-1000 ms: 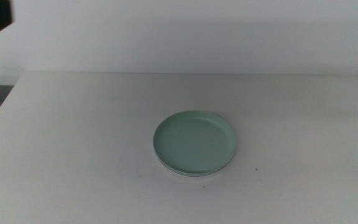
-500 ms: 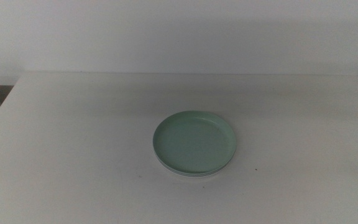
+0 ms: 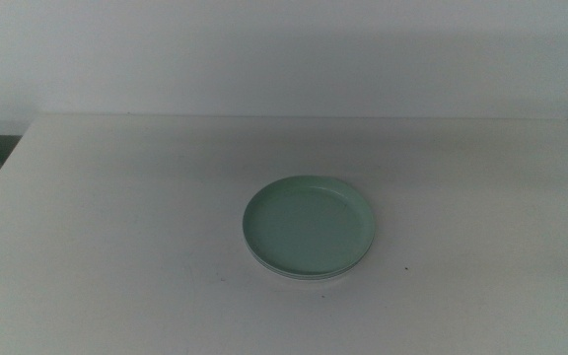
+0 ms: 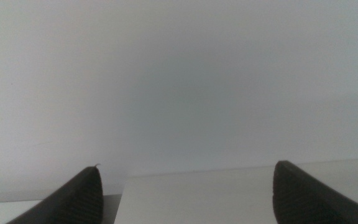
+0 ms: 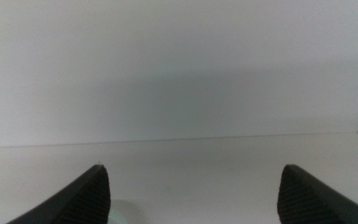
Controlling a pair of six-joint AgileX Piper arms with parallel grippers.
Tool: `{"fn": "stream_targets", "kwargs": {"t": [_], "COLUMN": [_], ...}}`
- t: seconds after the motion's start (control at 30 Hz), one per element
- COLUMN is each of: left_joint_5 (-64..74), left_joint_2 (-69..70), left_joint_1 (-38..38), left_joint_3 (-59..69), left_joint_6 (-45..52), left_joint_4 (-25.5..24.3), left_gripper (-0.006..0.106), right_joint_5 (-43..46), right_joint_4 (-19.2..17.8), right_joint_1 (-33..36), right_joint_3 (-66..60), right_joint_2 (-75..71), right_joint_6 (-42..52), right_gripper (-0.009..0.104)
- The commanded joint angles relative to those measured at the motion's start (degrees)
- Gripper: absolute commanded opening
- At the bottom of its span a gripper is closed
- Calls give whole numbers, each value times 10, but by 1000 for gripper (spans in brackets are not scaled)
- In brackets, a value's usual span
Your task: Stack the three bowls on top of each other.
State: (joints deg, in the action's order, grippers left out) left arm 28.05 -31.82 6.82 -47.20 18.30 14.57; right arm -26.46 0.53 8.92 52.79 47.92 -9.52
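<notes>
Now, bowls stacked mid-table.
The mint green bowl (image 3: 310, 226) tops the stack, a pale rim under it, on the table (image 3: 116, 217). Left claw (image 4: 185, 199) and right claw (image 5: 194, 199) gape wide, empty, away from the stack.

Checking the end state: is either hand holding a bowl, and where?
Nothing held: left hand and right hand are open and empty; the bowls sit stacked.

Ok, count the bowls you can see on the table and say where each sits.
1 seen clearly: the mint green bowl, near the middle of the table. A pale rim peeks out beneath its near edge, so at least one more lies under it; how many is hidden.
</notes>
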Motion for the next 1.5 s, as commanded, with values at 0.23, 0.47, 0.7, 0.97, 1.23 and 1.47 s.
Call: {"fn": "stream_targets", "kwargs": {"t": [0.23, 0.47, 0.7, 0.97, 1.23, 1.47], "left_joint_5": [-17, -15, -48, -69, -140, -135], "left_joint_2": [2, 2, 68, 238, 318, 318], "left_joint_1": [0, 0, -29, -90, -90, -90], "left_joint_3": [8, 28, 142, 326, 453, 472], "left_joint_6": [-21, -21, -21, -21, -21, -21], "left_joint_4": [-6, -6, -55, -71, -16, -10], "left_gripper": [94, 94, 94, 94, 94, 94], "right_joint_5": [8, 5, 40, 128, 107, 143], "right_joint_4": [-2, -2, -21, -34, -36, -40], "right_joint_1": [-4, -4, -15, -112, -117, -117], "right_joint_3": [-2, -2, -137, -425, -528, -528], "right_joint_2": [-1, -1, -116, -362, -479, -479], "right_joint_6": [1, 1, 1, 1, 1, 1], "right_gripper": [81, 81, 81, 81, 81, 81]}}
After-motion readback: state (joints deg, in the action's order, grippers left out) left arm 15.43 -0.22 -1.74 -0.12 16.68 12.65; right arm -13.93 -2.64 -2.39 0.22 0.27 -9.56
